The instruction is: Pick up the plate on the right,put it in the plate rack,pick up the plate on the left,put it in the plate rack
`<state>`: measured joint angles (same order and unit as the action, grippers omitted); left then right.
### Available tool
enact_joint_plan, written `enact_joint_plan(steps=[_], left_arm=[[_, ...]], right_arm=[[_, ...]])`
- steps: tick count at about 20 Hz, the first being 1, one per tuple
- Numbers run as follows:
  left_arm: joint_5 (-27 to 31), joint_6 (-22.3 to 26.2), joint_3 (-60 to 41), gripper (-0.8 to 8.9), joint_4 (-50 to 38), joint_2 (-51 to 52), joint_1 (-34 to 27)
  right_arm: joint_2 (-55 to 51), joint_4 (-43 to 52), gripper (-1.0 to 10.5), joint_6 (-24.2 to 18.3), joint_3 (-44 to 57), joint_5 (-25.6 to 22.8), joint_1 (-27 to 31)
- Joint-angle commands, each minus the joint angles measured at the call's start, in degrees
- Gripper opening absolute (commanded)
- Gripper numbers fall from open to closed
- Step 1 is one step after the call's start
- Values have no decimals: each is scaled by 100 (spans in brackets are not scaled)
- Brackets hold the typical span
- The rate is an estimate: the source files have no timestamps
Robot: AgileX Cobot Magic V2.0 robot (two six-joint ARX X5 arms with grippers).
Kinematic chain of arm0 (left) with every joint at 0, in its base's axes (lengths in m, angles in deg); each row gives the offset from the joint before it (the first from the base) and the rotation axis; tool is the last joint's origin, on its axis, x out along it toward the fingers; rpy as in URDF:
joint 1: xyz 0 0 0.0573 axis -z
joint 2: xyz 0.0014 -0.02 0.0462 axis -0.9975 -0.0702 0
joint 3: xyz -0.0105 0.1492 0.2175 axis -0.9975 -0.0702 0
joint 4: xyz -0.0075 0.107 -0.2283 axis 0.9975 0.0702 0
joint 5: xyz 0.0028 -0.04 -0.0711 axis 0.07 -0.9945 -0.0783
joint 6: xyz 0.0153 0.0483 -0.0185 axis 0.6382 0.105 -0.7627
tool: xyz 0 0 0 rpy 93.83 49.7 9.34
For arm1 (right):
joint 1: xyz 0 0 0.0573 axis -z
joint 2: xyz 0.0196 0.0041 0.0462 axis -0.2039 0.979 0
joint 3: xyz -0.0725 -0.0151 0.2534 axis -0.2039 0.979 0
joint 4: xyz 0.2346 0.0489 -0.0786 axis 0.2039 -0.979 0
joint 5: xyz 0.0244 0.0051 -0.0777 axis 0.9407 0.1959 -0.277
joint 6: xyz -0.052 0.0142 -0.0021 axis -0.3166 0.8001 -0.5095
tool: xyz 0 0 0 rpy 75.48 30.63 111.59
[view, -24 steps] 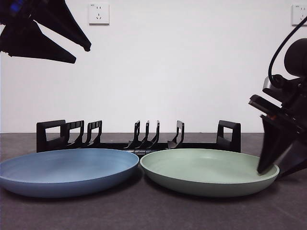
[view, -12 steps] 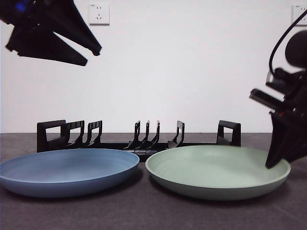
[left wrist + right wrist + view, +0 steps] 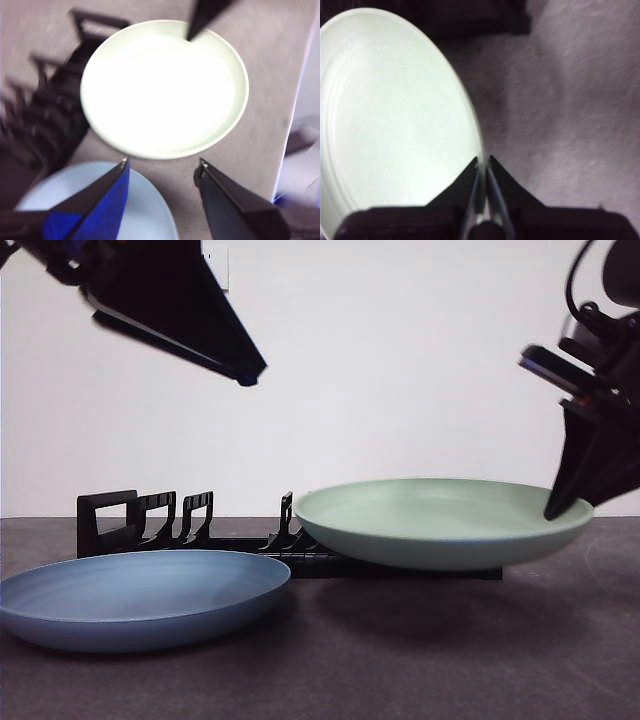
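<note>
The green plate (image 3: 440, 522) hangs level above the table, in front of the right half of the plate rack (image 3: 150, 525). My right gripper (image 3: 562, 508) is shut on the plate's right rim; the right wrist view shows the rim of the green plate (image 3: 395, 120) pinched between the jaws of the right gripper (image 3: 484, 161). The blue plate (image 3: 140, 595) lies flat on the table at the left. My left gripper (image 3: 245, 372) hovers open high above, over the gap between the green plate (image 3: 165, 87) and the blue plate (image 3: 120, 205), holding nothing.
The dark table (image 3: 400, 670) stretches in front of the plates. A white wall (image 3: 400, 370) stands behind the rack. The lifted plate hides the rack's right end.
The right gripper has lifted the green plate off the table and it now hangs level. The left gripper has swung right and lower toward the middle.
</note>
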<state>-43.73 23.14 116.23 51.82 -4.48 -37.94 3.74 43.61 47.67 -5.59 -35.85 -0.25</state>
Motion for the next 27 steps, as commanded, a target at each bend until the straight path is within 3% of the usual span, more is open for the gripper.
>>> enact_joint_plan(steps=[1,5,8,12,16,27], left_arm=[[579,857,2,229,31,-2,446],[1381,1471,2,229,291,-7,933],[1628,1703,2,229,621,-7,1130],[1703,1788,2,229,960,-7,1252],[1692,1950,2,229,1139,-7,1322],[1408,2063,2,216,1252,-240,1325]], right_arm=[[11,-157,-17,55,-214,48,-199],[11,-365,-17,55,-476,50,-466],[11,-529,-17,55,-636,50,-621],[13,-734,-17,52,-791,127,-769],[13,-774,-17,55,-820,636,-841],[11,-1025,-17,55,-822,800,-1027]])
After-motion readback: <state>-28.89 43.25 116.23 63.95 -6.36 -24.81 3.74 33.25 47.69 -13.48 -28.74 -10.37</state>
